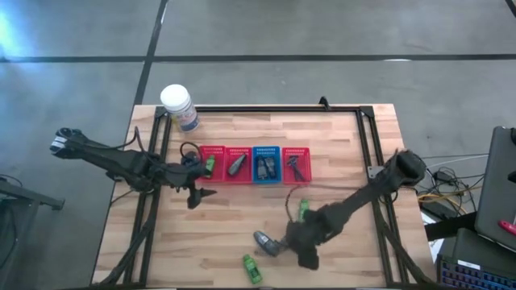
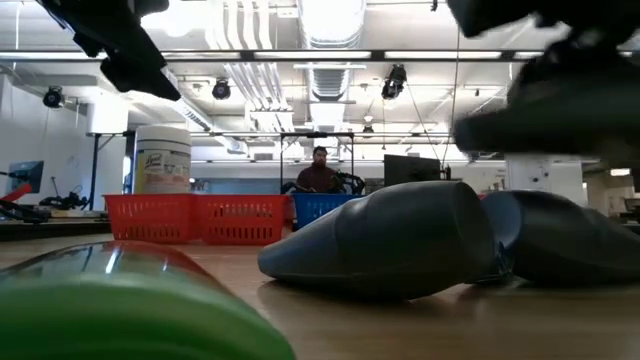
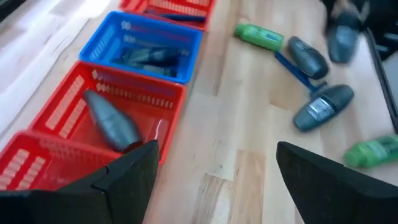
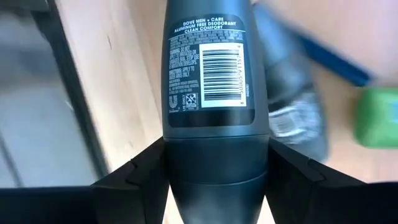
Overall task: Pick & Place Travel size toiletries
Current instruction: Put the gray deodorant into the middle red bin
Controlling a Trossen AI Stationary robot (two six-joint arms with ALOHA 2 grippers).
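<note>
My right gripper is near the table's near edge, shut on a grey deodorant tube with a barcode label. Loose on the wood beside it lie two other grey tubes, a green bottle, a second green bottle and a blue-handled razor. My left gripper is open and holds nothing, hovering just on the near side of the red baskets. One red basket holds a grey tube, and the blue basket holds dark items. My right gripper pinches the grey deodorant tube between its two fingers, one on each side of the wide body just below the label. The tube runs lengthwise out ahead of the fingers. Whether it is off the table I cannot tell.
A big white-lidded jar stands at the far left corner. Four slotted baskets sit in a row mid-table, the far right one holding dark sticks. A black frame rail borders the table. Bare wood lies between the baskets and the loose items. A person sits far behind.
</note>
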